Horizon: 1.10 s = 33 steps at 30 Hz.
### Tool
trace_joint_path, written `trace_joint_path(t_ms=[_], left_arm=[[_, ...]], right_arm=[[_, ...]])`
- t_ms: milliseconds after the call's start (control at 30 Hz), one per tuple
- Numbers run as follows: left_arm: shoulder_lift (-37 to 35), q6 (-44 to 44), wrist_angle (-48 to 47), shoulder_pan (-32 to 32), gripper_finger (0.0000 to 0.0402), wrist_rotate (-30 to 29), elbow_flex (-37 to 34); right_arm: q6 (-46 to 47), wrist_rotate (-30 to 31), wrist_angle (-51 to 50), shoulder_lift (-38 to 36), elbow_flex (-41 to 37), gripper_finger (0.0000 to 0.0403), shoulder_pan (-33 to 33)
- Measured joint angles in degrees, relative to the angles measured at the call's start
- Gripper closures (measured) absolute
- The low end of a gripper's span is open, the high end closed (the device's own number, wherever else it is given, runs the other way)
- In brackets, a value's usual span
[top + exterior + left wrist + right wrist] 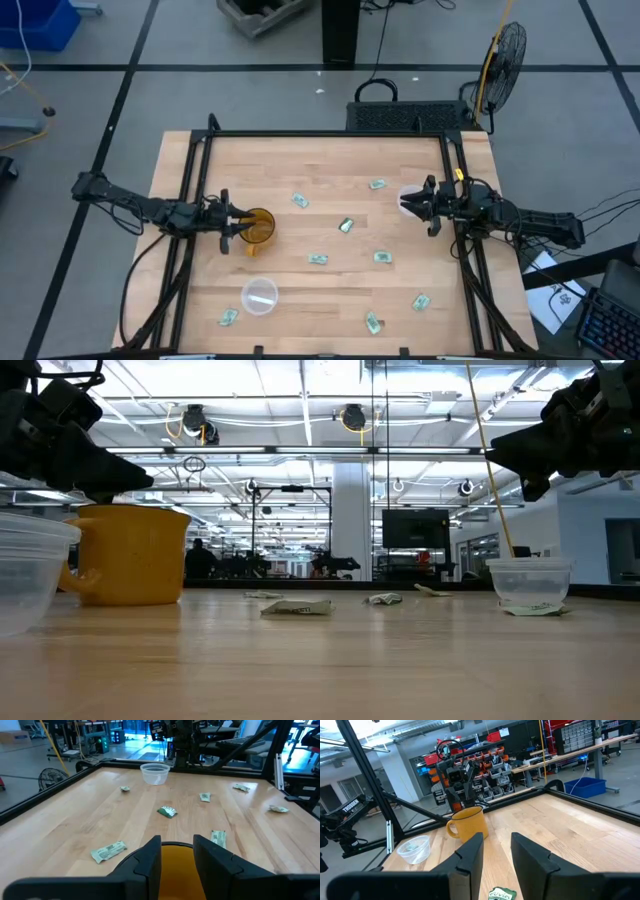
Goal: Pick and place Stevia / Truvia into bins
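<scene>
Several pale green Stevia packets lie flat on the wooden table, among them one in the middle (346,225) and one at the near right (421,301). One clear cup (410,197) stands at the right, the other (260,296) near the front with something pale inside. My left gripper (232,222) is open and hangs over the near rim of the amber cup (176,870), which shows between its fingers. My right gripper (425,205) is open and empty, raised above the right clear cup (528,578). A green packet (501,894) shows low between its fingers.
A black frame rail (330,134) runs around the table's work area. Packets lie scattered over the middle and near parts (318,259). A fan (505,50) and a black case stand beyond the far edge.
</scene>
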Motion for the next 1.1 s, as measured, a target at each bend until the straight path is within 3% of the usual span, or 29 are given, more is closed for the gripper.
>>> trace_joint_path(t_ms=[300,500,933,1100], left_arm=[[0.0,-1.4,0.3,0.0,0.0284,-0.4,0.0],[0.0,-13.7,1.1,0.0,0.0284,0.1,0.0],[0.0,-13.1,2.1,0.0,0.0284,-1.7,0.0],[0.0,-13.1,2.3,0.0,0.0284,-7.1,0.0]], right_arm=[[0.0,0.0,0.1,0.0,0.0,0.0307,0.0],[0.0,0.0,0.1,0.0,0.0,0.0307,0.0],[0.0,0.0,1.2,0.0,0.0,0.0307,0.0],[0.0,0.0,1.4,0.0,0.0,0.0307,0.0]])
